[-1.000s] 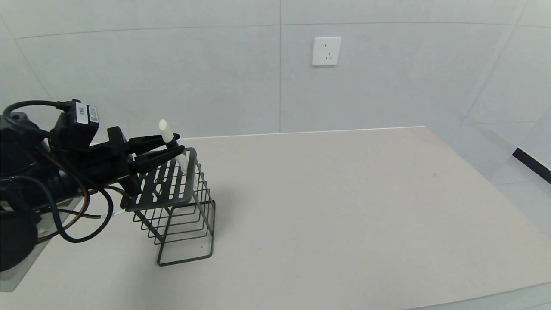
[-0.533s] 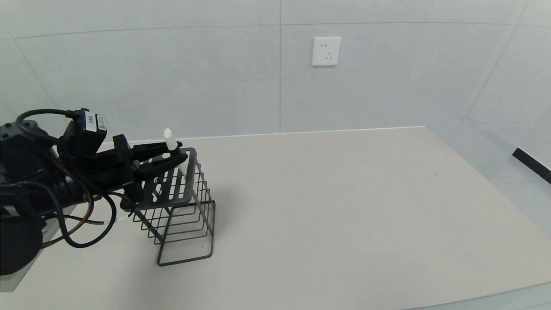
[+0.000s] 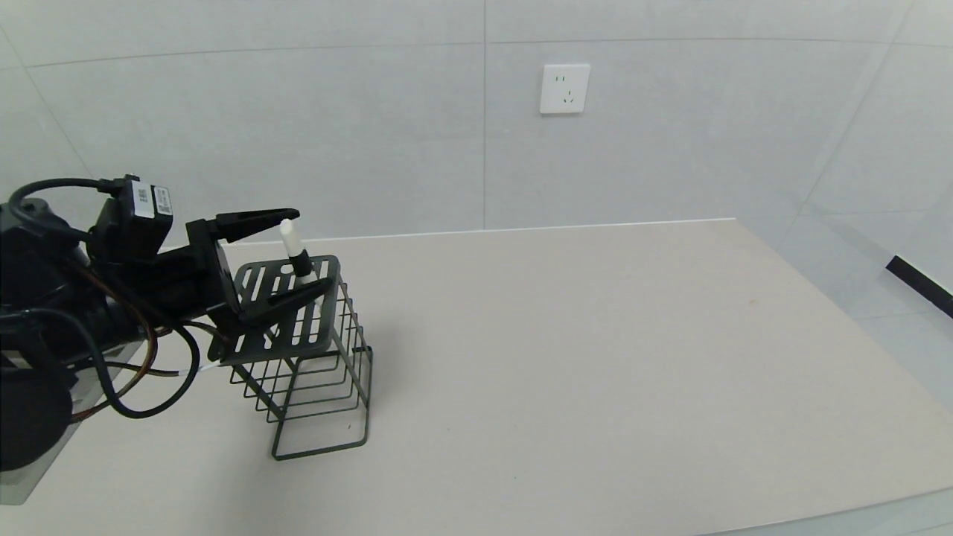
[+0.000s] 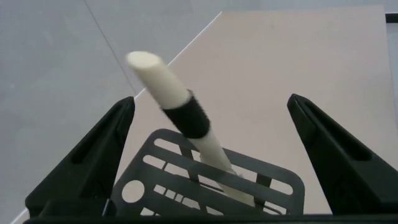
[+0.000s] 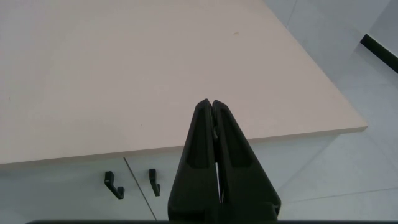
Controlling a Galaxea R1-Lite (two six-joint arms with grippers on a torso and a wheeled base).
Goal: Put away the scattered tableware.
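Now that the jaws have let go, left gripper (image 3: 313, 247): spread wide, pinching nothing; half a second ago I had it clamped on the handle
white-handled utensil (image 3: 289, 234): standing tilted in a slot of the rack's top plate, handle poking up between the two fingers, clear of both going by the wrist view
meaning: looks stowed to me, so I reckon the next job is backing out without knocking it
rack (image 3: 298, 350): black wire, sitting on the table (image 3: 595, 357), right under the gripper
right gripper (image 5: 212, 106): pressed together, holding nothing, above the table edge
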